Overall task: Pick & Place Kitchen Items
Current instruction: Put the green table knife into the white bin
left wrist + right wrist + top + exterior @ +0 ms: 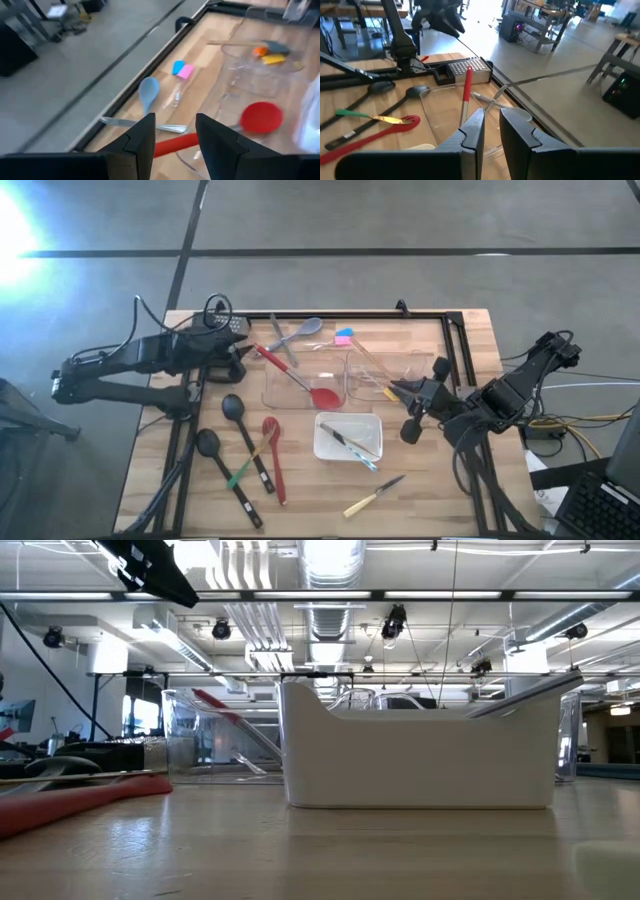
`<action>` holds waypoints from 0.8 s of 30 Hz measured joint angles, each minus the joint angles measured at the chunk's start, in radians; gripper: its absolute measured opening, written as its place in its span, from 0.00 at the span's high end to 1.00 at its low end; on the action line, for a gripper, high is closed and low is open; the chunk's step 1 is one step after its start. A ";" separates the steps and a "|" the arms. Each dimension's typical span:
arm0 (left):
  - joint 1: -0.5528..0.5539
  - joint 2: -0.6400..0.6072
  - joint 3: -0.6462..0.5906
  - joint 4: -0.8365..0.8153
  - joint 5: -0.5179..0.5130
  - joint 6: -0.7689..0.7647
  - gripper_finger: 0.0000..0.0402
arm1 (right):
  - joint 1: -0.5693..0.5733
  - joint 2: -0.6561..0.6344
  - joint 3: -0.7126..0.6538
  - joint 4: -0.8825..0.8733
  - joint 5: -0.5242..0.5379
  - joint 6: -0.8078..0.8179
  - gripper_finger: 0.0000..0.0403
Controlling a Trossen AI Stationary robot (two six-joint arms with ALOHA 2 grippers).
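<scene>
A red spoon (300,380) lies with its head (260,117) inside the left clear bin (275,392). Its handle (466,90) leans on the bin's rim and slants up toward the table's left. My left gripper (243,358) hovers open just off the handle's free end. The handle (172,145) shows past the gap between its fingers, lower down. My right gripper (400,388) hangs over the right clear bin (375,365). Its fingers (475,131) stand a narrow gap apart with nothing between them. A yellow-and-orange utensil (267,55) lies in that bin.
Two black ladles (232,408), a red spatula (272,460) and a green-handled utensil (245,465) lie near left. A white tray (348,437) holds slim utensils, with a yellow-handled knife (375,495) near it. A grey-blue spoon (305,330) and pink and blue spatulas (343,337) lie far centre.
</scene>
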 joint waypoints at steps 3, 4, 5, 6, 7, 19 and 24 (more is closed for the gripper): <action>0.027 0.037 0.026 -0.004 -0.097 0.106 0.65 | 0.000 0.003 0.000 0.000 -0.001 0.026 0.87; 0.045 0.056 0.046 -0.003 -0.124 0.140 0.65 | 0.000 0.003 0.000 0.001 -0.003 0.028 0.87; 0.069 0.079 0.068 -0.005 -0.131 0.174 0.66 | 0.000 0.002 0.000 0.001 -0.004 0.028 0.87; 0.095 0.102 0.094 -0.007 -0.125 0.209 0.67 | 0.000 0.000 0.000 0.001 -0.004 0.029 0.87; 0.126 0.127 0.123 -0.012 -0.103 0.241 0.68 | 0.000 -0.001 0.000 0.001 -0.004 0.029 0.87; 0.328 0.325 0.258 -0.157 0.095 0.379 0.74 | 0.000 -0.003 0.000 0.001 -0.089 0.072 0.87; 0.328 0.340 0.234 -0.206 0.107 0.419 0.74 | 0.000 -0.003 0.000 -0.001 -0.106 0.078 0.87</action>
